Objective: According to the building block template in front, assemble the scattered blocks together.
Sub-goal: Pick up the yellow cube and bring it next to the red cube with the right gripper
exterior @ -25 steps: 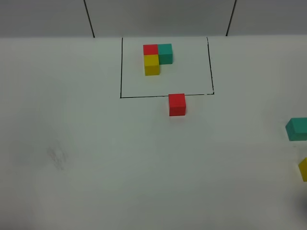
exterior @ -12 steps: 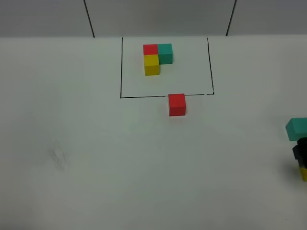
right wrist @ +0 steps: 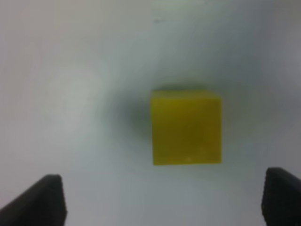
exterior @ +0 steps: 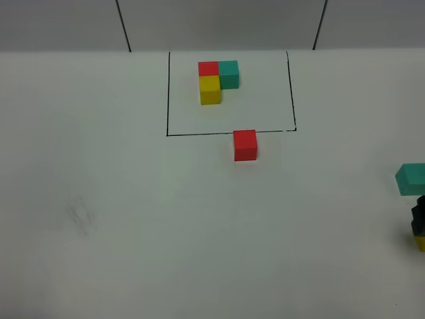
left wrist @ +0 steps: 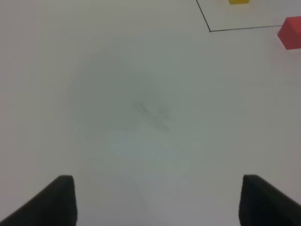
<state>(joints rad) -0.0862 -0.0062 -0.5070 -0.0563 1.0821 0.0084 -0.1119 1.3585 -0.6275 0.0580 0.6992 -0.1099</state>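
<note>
Right wrist view shows the yellow cube sitting flat on the white surface, ahead of and between the right jaws, which are spread wide and grasp nothing; neither tip touches it. In the exterior high view that cube is at the far right, partly hidden by the dark arm end, with the teal cube near it on the far side. The red cube sits against the near line of the black outline, and the building block template lies inside it. The left jaws are likewise released, over bare surface. The yellow cube looks rigid, light and smooth-faced, so it should lift easily but could twist or slip if pinched off-centre. The best hold is probably two opposite flat sides, square on and at mid-height. Room is tight only toward the teal cube. Whether the surface ends just beyond the cubes cannot be told. The stretch toward the red cube is open, with nothing to steer round on the way.
</note>
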